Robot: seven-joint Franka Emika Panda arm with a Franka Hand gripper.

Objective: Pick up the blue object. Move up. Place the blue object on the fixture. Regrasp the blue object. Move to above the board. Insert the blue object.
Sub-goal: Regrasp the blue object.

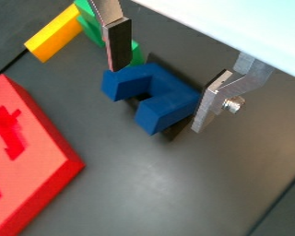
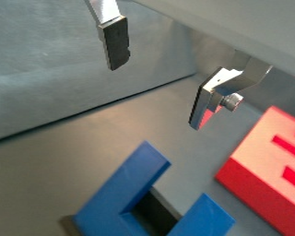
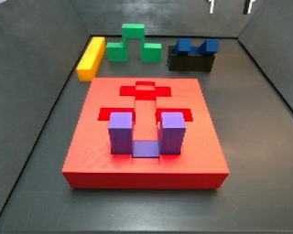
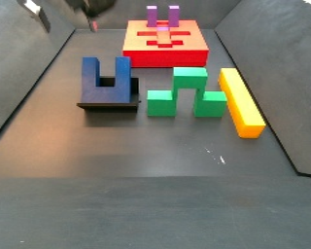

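My gripper (image 1: 175,69) hangs wide open and empty above the saturated blue U-shaped plastic block (image 1: 147,95); a side view alone shows that block resting prongs-up on the dark stepped fixture (image 4: 108,103), at seven o'clock from the flat red square board (image 4: 167,49).

We see even, soft, fairly bright light from above in both side views, where the board (image 3: 144,137) casts only a thin shadow on the dark floor and faint specks of glare dot the floor near the camera. In a wrist view the blue object (image 2: 150,198) fills the near edge and looks soft and out of focus, while the gripper (image 2: 162,69) hangs open with one silver finger (image 2: 219,92) catching a bright glint. We find all four pictures small and slightly grainy.
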